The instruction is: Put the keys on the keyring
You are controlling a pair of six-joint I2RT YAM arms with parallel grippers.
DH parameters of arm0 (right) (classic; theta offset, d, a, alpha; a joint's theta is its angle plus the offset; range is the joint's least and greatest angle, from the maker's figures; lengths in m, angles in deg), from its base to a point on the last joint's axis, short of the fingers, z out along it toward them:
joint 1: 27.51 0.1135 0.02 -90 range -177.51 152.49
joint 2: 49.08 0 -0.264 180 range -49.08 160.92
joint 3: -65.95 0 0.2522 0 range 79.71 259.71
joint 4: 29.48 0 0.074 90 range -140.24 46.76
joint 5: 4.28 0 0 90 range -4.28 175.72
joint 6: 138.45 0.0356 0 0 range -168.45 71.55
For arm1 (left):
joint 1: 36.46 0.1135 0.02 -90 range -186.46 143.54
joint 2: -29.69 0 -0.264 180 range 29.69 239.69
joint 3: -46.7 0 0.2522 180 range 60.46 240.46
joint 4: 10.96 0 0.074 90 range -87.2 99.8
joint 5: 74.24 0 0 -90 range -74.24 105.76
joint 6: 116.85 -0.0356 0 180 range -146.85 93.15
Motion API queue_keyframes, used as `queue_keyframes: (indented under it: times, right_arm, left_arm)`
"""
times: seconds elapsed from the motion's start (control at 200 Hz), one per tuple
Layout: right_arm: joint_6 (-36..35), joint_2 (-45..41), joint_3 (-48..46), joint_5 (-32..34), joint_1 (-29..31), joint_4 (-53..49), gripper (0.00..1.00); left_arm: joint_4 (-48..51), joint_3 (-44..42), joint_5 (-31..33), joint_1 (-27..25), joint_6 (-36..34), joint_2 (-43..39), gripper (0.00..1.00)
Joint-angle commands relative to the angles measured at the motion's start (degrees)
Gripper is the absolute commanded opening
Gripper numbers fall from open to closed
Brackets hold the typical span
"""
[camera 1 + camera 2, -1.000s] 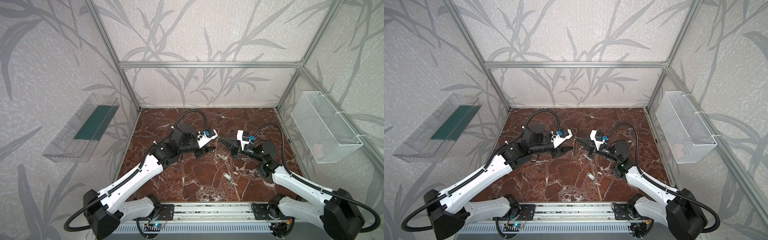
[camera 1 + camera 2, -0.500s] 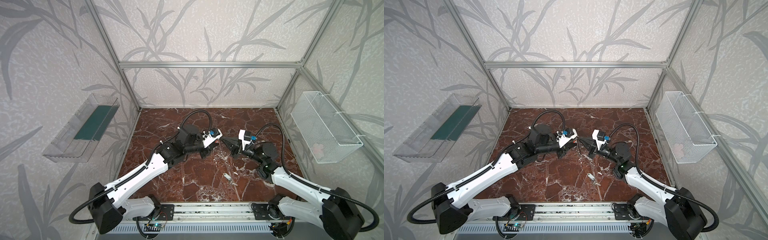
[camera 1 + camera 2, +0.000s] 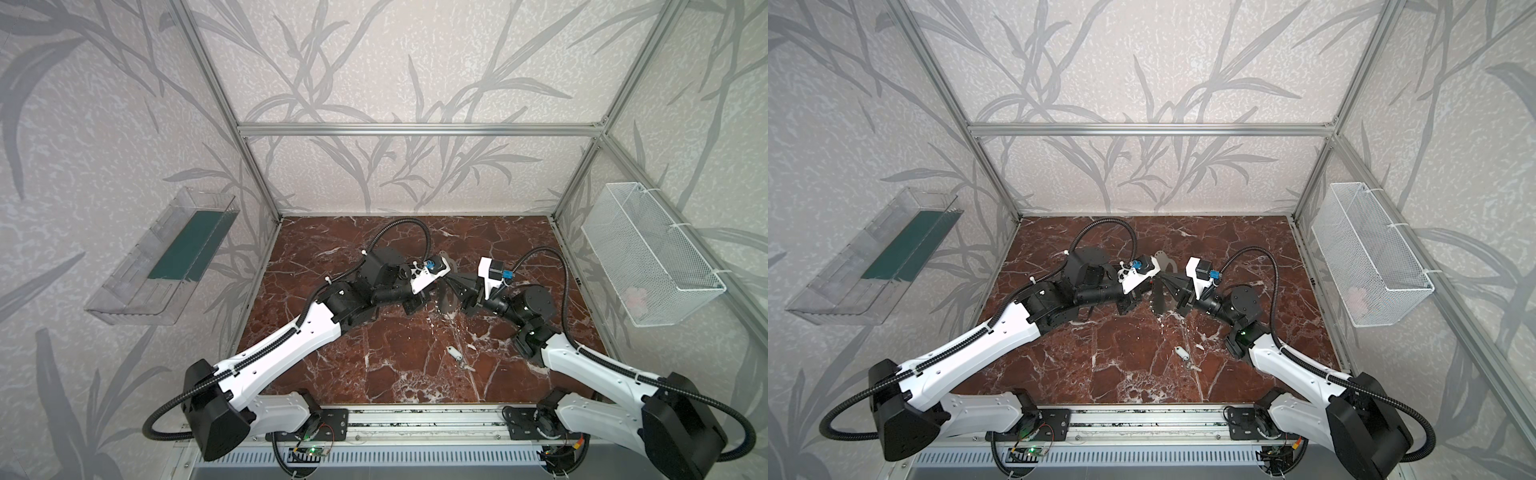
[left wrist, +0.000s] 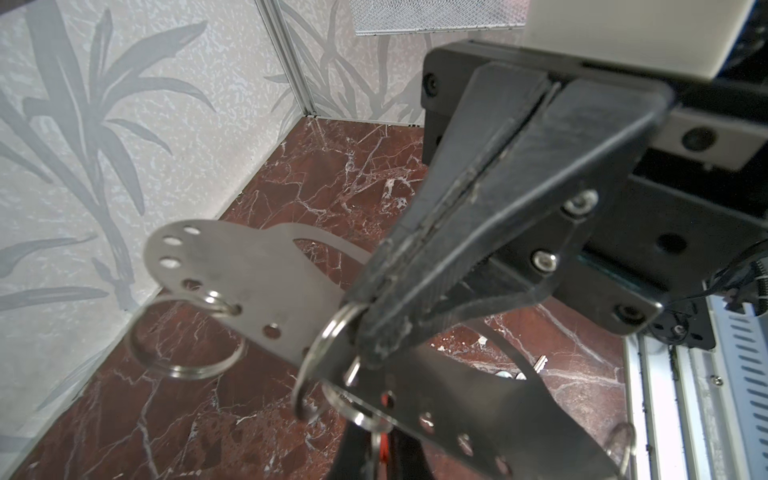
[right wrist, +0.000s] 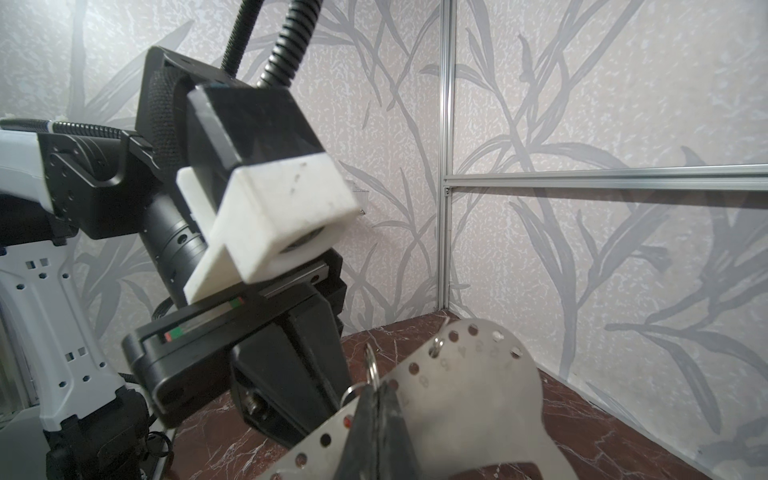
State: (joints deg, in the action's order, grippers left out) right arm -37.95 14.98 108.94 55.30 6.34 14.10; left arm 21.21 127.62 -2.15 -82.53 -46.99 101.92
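Jaws shut on both arms: right gripper (image 4: pixel 372 332) pinches the keyring (image 4: pixel 249 266) by a split ring on its holed edge and holds it up off the table (image 3: pixel 374 374). Left gripper (image 4: pixel 376 440) is pinched tight with red showing between its fingers (image 4: pixel 351 457), looks like the red key (image 4: pixel 384 449) held by its tag, blade not visible. Nearest the front: white key (image 3: pixel 455 353) lies loose on the table, well apart from both grippers. Mid-table: the 2 grippers meet tip to tip at the keyring's holed edge, with the red key just under that edge beside a split ring (image 4: pixel 318 349) at the right tips. Further along the edge a 2nd split ring (image 4: pixel 187 372) hangs from a hole, empty. Handling guess: keys are tiny, light, stiff, slick metal, so take them by the plastic tag, not the blade. Keyring is thin, rigid and smooth, likely to swivel in 1 pinch, so grip the flat close to the holes. Split rings are springy, and the coil needs prying to thread.
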Motion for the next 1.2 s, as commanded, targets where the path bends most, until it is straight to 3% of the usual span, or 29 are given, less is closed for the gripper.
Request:
queue_keyframes:
  times: [0.0,0.14,0.37,0.82,1.194]
  right_arm:
    - [0.0,-1.1,-0.8,0.7,0.2,1.8,0.0]
    - [-0.8,-2.2,-0.9,0.9,0.0,-0.4,0.0]
    - [-0.6,-2.0,-0.7,-0.4,-0.3,-1.7,0.0]
    - [1.0,0.3,1.5,-5.9,-0.8,-5.1,0.0]
    - [-1.7,0.0,2.6,-3.1,-0.9,-13.9,0.0]
  left_arm:
    - [5.8,4.4,5.0,-0.5,-5.7,-0.6,0.0]
    - [12.0,8.1,9.7,-0.4,-10.5,-0.5,0.0]
    - [16.3,11.6,12.0,-0.5,-14.6,-0.3,0.0]
    - [21.7,17.4,12.6,-0.8,-19.3,4.4,0.0]
    - [25.6,20.8,12.9,-2.1,-20.4,7.8,0.0]
